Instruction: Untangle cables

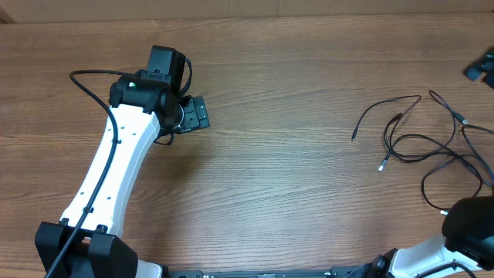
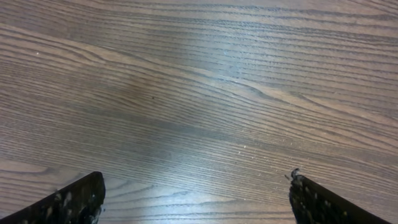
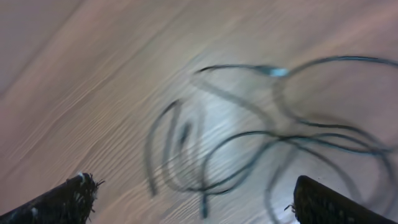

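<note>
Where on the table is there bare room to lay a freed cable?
The table is bare between the left gripper and the cables, and along most of the far edge. The right side is crowded: cable loops spread just beyond the right arm.

Left of the cables [image 1: 421, 143] you have a wide stretch of bare table [image 1: 285, 177] to move over, and the only thing in your way is the left arm [image 1: 127, 147], far off on their left.
</note>
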`<state>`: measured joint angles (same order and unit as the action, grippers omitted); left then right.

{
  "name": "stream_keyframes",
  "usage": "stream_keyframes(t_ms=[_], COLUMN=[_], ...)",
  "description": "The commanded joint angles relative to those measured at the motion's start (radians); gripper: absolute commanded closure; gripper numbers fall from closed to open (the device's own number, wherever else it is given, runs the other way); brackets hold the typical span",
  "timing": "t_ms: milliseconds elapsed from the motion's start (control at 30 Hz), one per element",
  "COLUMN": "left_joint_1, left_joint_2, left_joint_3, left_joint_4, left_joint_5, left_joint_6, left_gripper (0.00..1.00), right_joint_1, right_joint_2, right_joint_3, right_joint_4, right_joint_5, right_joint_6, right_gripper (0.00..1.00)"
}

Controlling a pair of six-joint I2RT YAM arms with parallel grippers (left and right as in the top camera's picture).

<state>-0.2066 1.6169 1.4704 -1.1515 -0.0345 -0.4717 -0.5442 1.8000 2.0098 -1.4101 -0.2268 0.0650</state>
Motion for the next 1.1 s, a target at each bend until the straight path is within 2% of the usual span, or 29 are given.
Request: stream_keyframes(t_ms=[0, 167, 467, 600, 867, 1067], left_joint_1=[0.003, 0.003, 0.005, 0.005, 0.034, 0.078], left_joint_2=[-0.009, -0.009, -0.009, -0.009, -0.009, -0.01], left_joint_3=[-0.005, -0.003, 0.01, 0.045, 0.103, 0.103], left_joint_4=[0.001, 0.001, 0.006, -0.012, -0.166, -0.336], left_joint_5=[-0.034, -0.08, -0.085, -0.089, -0.096, -0.096], left_joint_6=[0.024, 0.077, 0.136, 0.158, 0.143, 0.106], left_gripper=[0.04, 0.0, 0.0, 0.0, 0.0, 0.0], right_joint_1=[0.053, 0.138, 0.277, 0.35, 0.505, 0.568], right_joint_2=[-0.004, -0.004, -0.004, -0.004, -0.004, -0.005], right_joint_3=[0.001, 0.001, -0.003, -0.03, -0.168, -0.222], right_joint_4=[-0.017, -0.061, -0.114, -0.11, -0.072, -0.066], right_joint_5=[-0.187, -0.175, -0.105, -0.04, 0.16, 0.17], right_joint_6=[-0.153, -0.229, -0.219, -0.159, -0.008, 0.041], right_gripper=[0.0, 0.0, 0.0, 0.0, 0.0, 0.0])
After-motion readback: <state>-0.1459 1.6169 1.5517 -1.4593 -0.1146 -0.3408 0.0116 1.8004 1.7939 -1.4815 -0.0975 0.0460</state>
